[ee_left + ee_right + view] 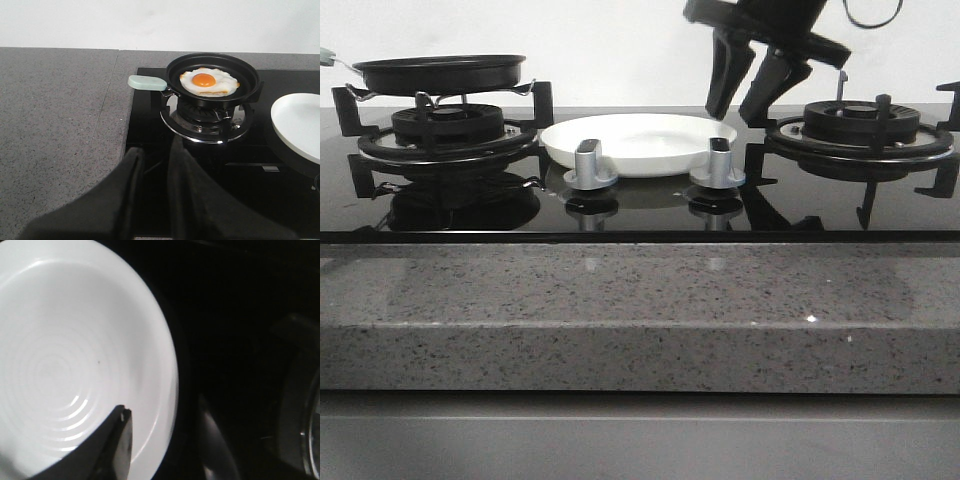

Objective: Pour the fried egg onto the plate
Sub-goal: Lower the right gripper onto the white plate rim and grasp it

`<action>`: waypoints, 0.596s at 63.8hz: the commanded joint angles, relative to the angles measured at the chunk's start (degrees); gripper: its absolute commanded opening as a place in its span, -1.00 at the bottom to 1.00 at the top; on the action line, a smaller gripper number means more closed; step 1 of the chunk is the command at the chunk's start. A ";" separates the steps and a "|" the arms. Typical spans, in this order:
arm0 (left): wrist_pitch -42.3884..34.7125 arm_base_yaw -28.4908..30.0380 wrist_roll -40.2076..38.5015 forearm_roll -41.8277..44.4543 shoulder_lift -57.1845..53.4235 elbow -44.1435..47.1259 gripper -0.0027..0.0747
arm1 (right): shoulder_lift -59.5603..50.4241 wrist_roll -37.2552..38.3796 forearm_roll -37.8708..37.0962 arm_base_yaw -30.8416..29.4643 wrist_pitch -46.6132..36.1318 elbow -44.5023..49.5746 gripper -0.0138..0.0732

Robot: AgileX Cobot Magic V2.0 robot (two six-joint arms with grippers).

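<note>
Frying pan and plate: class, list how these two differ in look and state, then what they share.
The frying pan is black; the plate is white. The frying pan holds the fried egg; the plate holds nothing. The frying pan sits raised on a burner; the plate lies on the glass cooktop. Both are round and shallow.

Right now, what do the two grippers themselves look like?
Both are matte black. The right gripper has two long fingers tapering to blunt tips, below a bulky black wrist with a thin dark cable looping beside it. The left gripper shows two broad, smooth, wedge-shaped black fingers. No markings or labels are visible.
</note>
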 commanded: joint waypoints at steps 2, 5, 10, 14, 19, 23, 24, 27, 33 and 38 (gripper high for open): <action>-4.38 0.01 -0.23 0.21 0.48 -2.04 -0.59 | -2.73 -0.01 0.81 -0.27 4.24 -2.06 0.09; -4.38 0.01 -0.23 0.21 0.48 -2.04 -0.59 | -2.68 -0.01 0.81 -0.40 4.26 -2.06 0.06; -4.38 0.01 -0.23 0.21 0.48 -2.04 -0.59 | -2.68 -0.01 0.86 -0.54 4.33 -2.06 -0.01; -4.38 0.01 -0.23 0.21 0.48 -2.04 -0.59 | -2.62 -0.01 0.86 -0.54 4.45 -2.06 -0.06; -4.38 0.01 -0.23 0.21 0.48 -2.04 -0.59 | -2.55 -0.01 1.20 -0.54 4.99 -2.06 -0.08; -4.38 0.01 -0.23 0.21 0.48 -2.04 -0.59 | -2.38 -0.01 1.70 -0.54 5.28 -2.06 -0.08; -4.38 0.01 -0.23 0.21 0.48 -2.04 -0.59 | -2.28 -0.01 1.84 -0.54 5.28 -2.06 -0.08; -4.38 0.01 -0.23 0.21 0.48 -2.04 -0.59 | -2.01 -0.01 2.53 -0.54 5.28 -2.06 -0.08; -4.38 0.01 -0.23 0.21 0.48 -2.04 -0.59 | -1.84 -0.01 2.75 -0.54 5.28 -2.06 -0.08; -4.38 0.01 -0.23 0.21 0.48 -2.04 -0.59 | -1.84 -0.01 2.75 -0.54 5.28 -2.06 -0.08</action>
